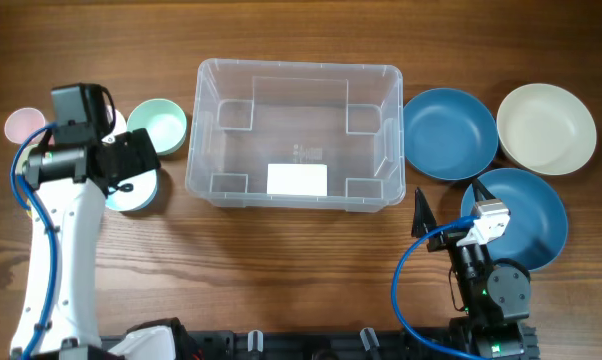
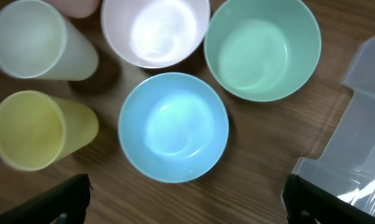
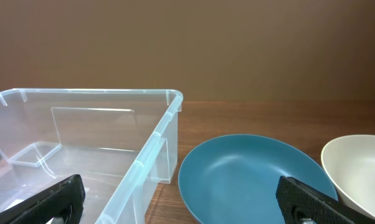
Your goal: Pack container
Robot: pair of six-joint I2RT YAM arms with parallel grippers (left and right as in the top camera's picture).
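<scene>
The clear plastic container [image 1: 299, 65] stands empty at the table's centre, a white label on its base. My left gripper [image 1: 133, 165] hovers open over a light blue bowl [image 2: 173, 127], its fingers [image 2: 66, 200] wide apart and holding nothing. The container's corner [image 2: 362, 118] shows at the right of the left wrist view. My right gripper [image 1: 449, 207] stands open near the front right, aimed between the container's right wall [image 3: 156, 140] and a dark blue plate [image 3: 250, 174], with nothing between its fingers.
A mint bowl [image 2: 262, 48], a pale pink bowl [image 2: 155, 31], a yellow cup [image 2: 35, 129] and a pale cup [image 2: 35, 43] crowd round the light blue bowl. On the right lie a second dark blue plate [image 1: 526, 215] and a cream plate [image 1: 546, 128].
</scene>
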